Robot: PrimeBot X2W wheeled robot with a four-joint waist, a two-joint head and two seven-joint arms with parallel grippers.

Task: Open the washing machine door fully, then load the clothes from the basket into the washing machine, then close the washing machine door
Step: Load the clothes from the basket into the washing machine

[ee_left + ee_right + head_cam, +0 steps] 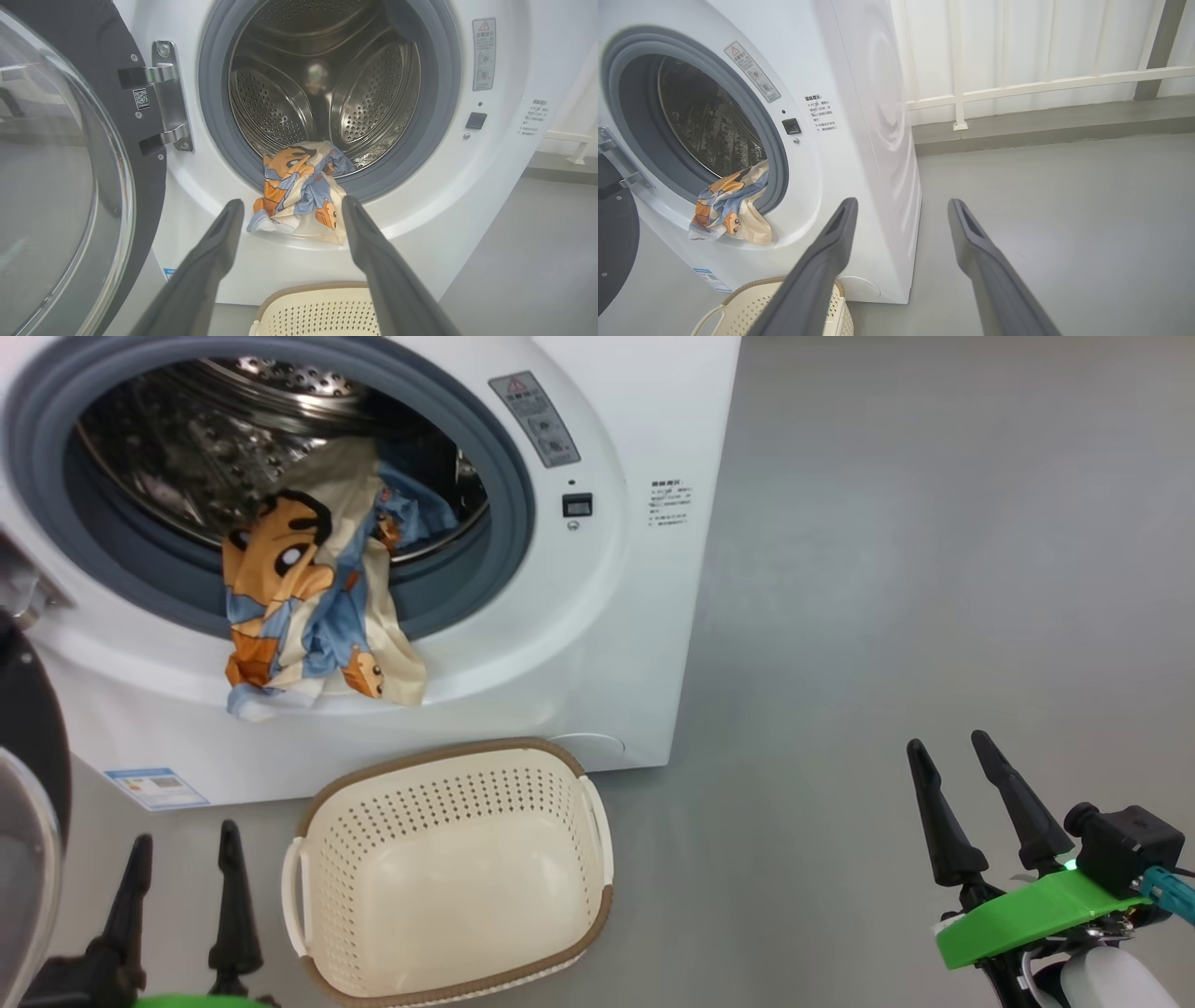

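The white washing machine stands with its door swung open to the left. The clothes, blue, orange and cream, hang over the grey seal, half in the drum and half draped down the front; I also see the clothes between my left fingers' tips from a distance, and the clothes in the right wrist view. The cream basket sits on the floor below the opening with nothing in it. My left gripper is open at lower left. My right gripper is open at lower right, holding nothing.
Grey floor spreads to the right of the machine. A white railing and wall stand behind it. The open door's glass bowl bulges close beside my left gripper.
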